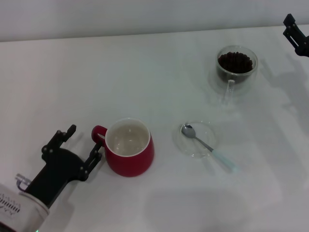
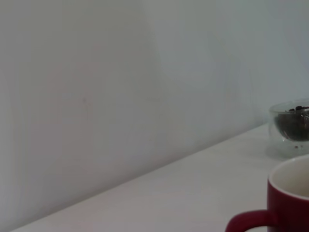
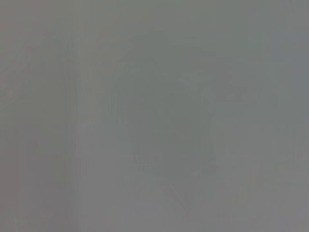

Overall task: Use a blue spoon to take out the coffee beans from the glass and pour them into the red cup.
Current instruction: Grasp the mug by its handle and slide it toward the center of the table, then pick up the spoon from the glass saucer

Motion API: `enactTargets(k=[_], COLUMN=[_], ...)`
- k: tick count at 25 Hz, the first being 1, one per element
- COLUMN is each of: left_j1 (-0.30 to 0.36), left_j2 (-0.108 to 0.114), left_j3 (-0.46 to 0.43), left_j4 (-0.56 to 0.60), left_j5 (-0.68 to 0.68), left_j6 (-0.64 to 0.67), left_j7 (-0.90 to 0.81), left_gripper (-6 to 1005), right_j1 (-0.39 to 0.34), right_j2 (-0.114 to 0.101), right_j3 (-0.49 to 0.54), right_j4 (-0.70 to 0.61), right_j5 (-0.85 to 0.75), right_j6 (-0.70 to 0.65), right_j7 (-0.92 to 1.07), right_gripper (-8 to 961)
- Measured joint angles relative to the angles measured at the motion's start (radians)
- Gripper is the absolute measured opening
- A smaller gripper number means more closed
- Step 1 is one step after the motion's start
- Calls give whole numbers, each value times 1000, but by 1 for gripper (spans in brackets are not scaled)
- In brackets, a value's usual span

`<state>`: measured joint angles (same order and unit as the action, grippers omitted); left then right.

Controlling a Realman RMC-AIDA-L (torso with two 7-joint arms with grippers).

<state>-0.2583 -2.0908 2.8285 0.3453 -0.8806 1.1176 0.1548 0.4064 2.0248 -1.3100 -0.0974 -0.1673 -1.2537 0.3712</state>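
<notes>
The red cup (image 1: 129, 153) stands upright near the front of the white table, its white inside bare and its handle (image 1: 98, 133) pointing towards my left arm. My left gripper (image 1: 85, 140) is open just beside that handle, one finger (image 1: 96, 153) close to the cup and nothing between the fingers. The left wrist view shows the red cup (image 2: 289, 203) and, farther off, the glass (image 2: 291, 126). The glass (image 1: 236, 67) with coffee beans (image 1: 235, 61) stands at the back right. The blue spoon (image 1: 207, 147) lies across a clear saucer. My right gripper (image 1: 295, 33) hangs at the far right edge, beyond the glass.
The flat clear saucer (image 1: 189, 146) under the spoon sits between the cup and the glass. A pale wall runs along the table's far edge. The right wrist view is plain grey with nothing to make out.
</notes>
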Motion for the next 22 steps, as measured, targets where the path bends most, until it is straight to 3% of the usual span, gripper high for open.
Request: enactTargets(k=[8,15,22], left_j1=[79,163,186], left_j2=[1,4,7], left_j3=[-2,-9,-9], left_j4=[-1,-18,-82], left_j5=[-5,-50,-299], left_j6=[93,271,359], left_j7=[0,-30,-308], left_gripper=[705,700,703], right_j1=[0,-1,-18], right_j2=[0,0,-4], right_j3=[0,0,0], right_j4=[6,12,39], right_j5=[0,0,-2], right_j6=[-14,-15,-17], right_j7=[0,3,160], right_gripper=[840,840,840])
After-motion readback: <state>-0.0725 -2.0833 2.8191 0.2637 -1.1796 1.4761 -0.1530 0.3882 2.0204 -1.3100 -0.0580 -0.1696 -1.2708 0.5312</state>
